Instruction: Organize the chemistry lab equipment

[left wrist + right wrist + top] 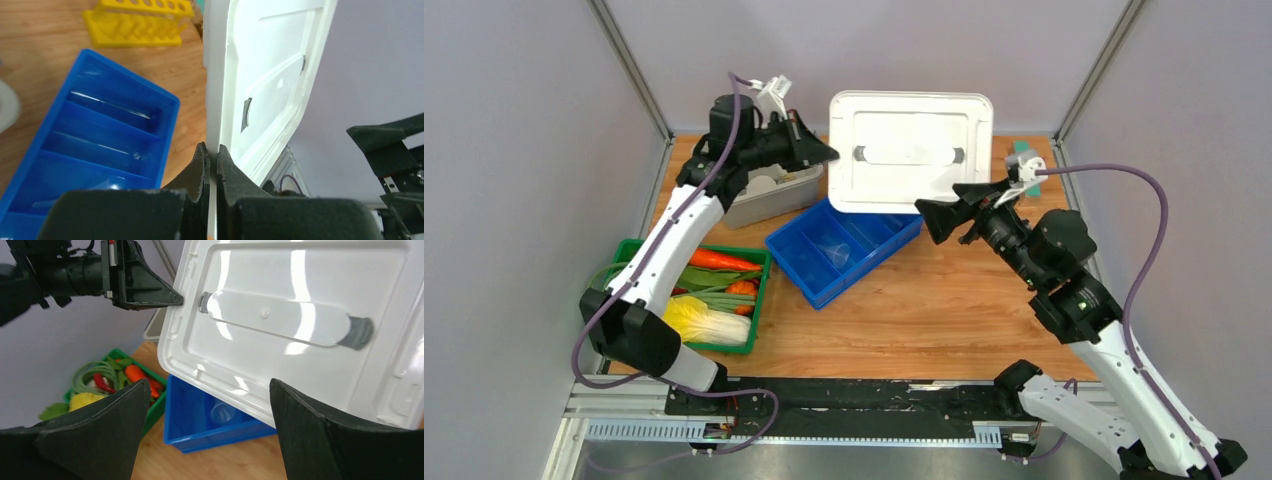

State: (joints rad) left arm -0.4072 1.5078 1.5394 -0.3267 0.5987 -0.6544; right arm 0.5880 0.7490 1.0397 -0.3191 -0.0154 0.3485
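The left gripper (829, 153) has its jaws pinched tight on the 9 o'clock edge of the white lid (911, 120). The left wrist view shows the thin rim sandwiched between the two pads with no gap.

The lid sits at 12 o'clock over the table (944, 310), handle side up. Its near edge overhangs the far end of the blue tray (809, 285).

The right gripper (937, 197) is at the lid's 5 o'clock corner with its jaws spread wide and nothing in them. In its own view the two fingers (115, 435) stand well apart, on either side of the lid's near edge and not touching it.

The blue tray lies slantwise at the table's middle, divided into long compartments. The clear cup (836, 252) stands in one of them, just under the lid's near rim. Thin clear rods (112, 106) lie along other compartments in the left wrist view.

A grey bin (774, 200) sits close against the tray's 10 o'clock side, under the left arm. The green basket (767, 265) of vegetables is at 8 o'clock, near the tray's left corner. A yellow rack (140, 20) stands beyond the tray in the left wrist view.

Bare wood runs from 4 to 6 o'clock, between the tray and the arm bases.
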